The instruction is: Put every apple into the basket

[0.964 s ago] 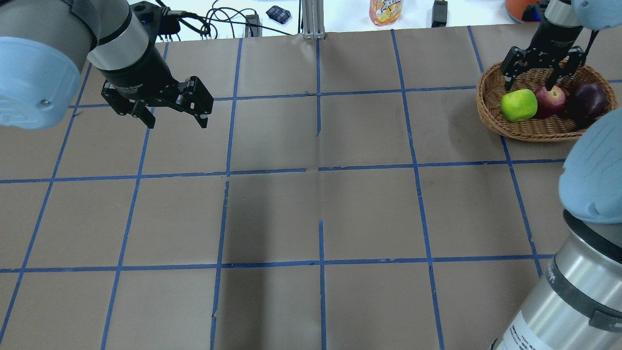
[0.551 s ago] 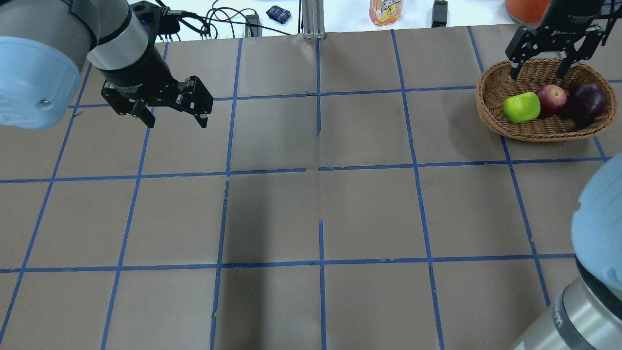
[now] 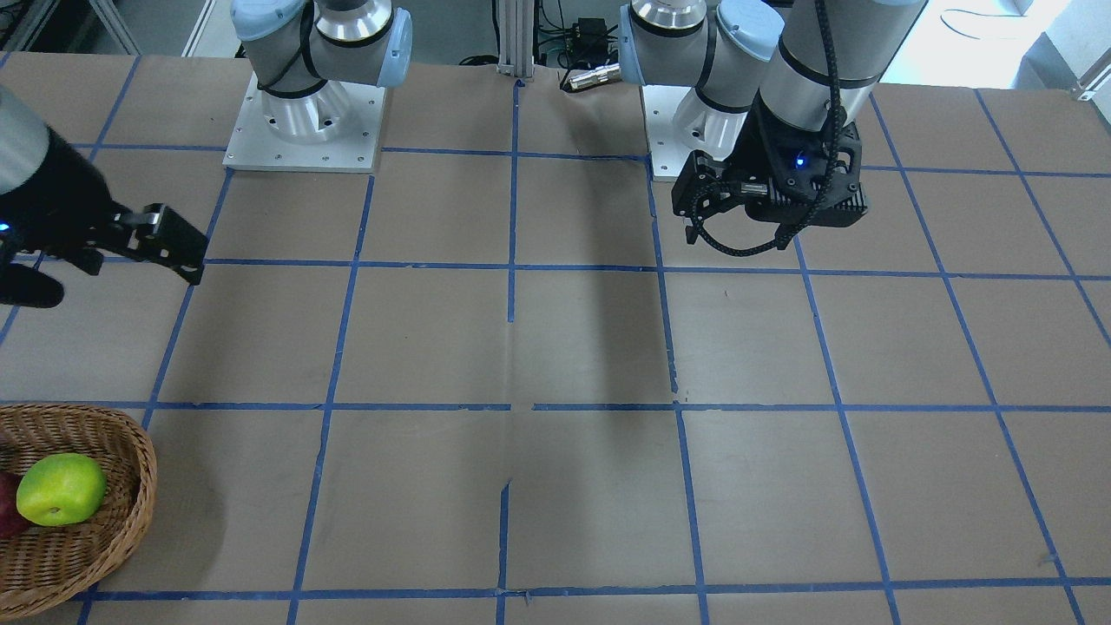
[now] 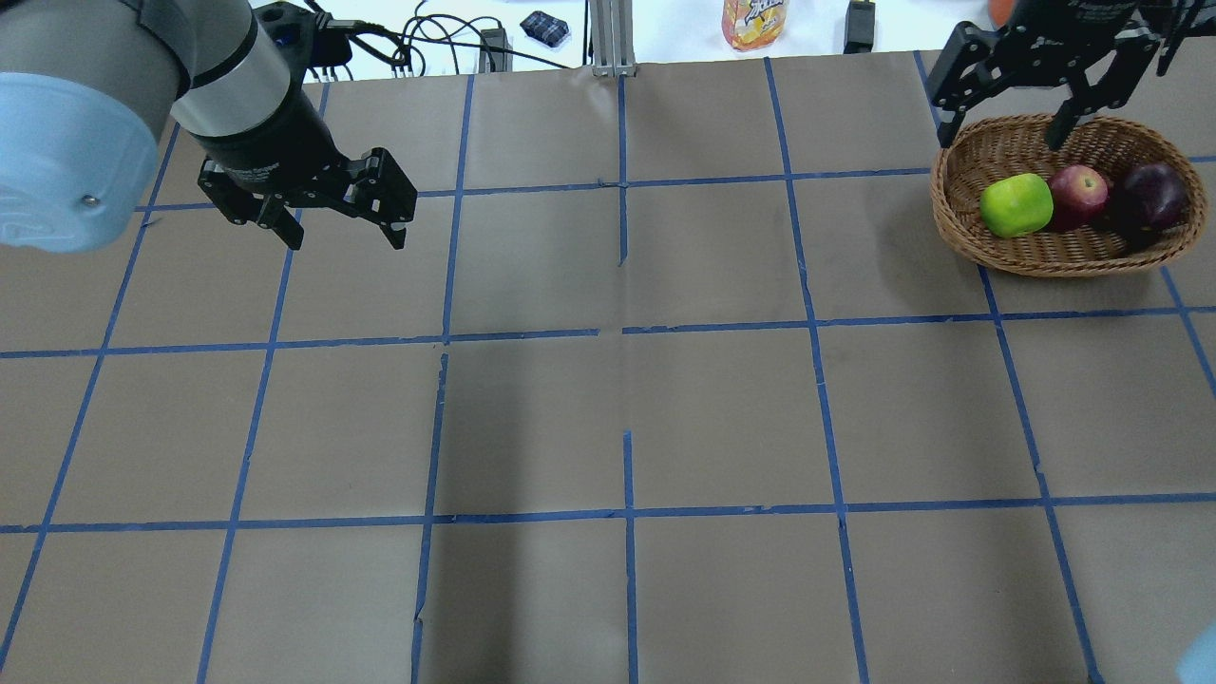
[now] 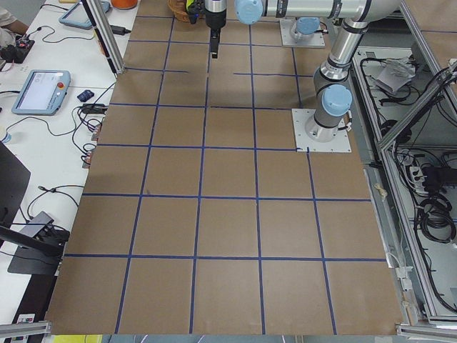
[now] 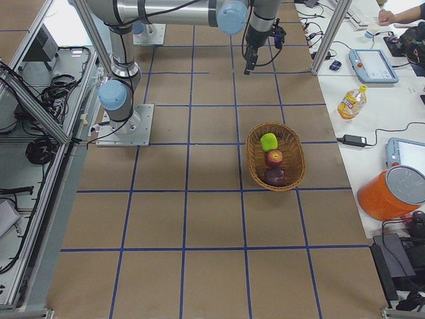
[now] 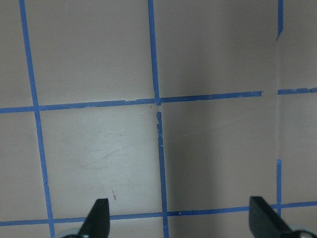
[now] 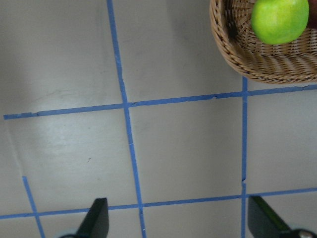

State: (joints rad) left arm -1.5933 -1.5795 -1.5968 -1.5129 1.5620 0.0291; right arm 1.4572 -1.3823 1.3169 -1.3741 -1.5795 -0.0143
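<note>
The wicker basket (image 4: 1064, 252) stands at the table's far right. In it lie the yellow-green apple (image 4: 1016, 204), the red apple (image 4: 1078, 193) and the dark purple-red apple (image 4: 1151, 193), side by side. My right gripper (image 4: 1002, 133) is open and empty, raised above the basket's far left rim. In the right wrist view the green apple (image 8: 280, 20) and the basket (image 8: 257, 64) sit at the top right, beyond the spread fingertips (image 8: 99, 220). My left gripper (image 4: 344, 236) is open and empty above the far left of the table.
Brown paper with a blue tape grid (image 4: 627, 332) covers the table. A bottle (image 4: 753, 24), cables (image 4: 427, 47) and small devices lie beyond the far edge. The arm bases (image 3: 304, 130) stand on the robot's side of the table. The basket also shows in the front view (image 3: 130, 512).
My right gripper has risen out of the basket and drifted left, staying open. Its elbow has left the lower right of the overhead view. The apples and my left gripper have not moved.
</note>
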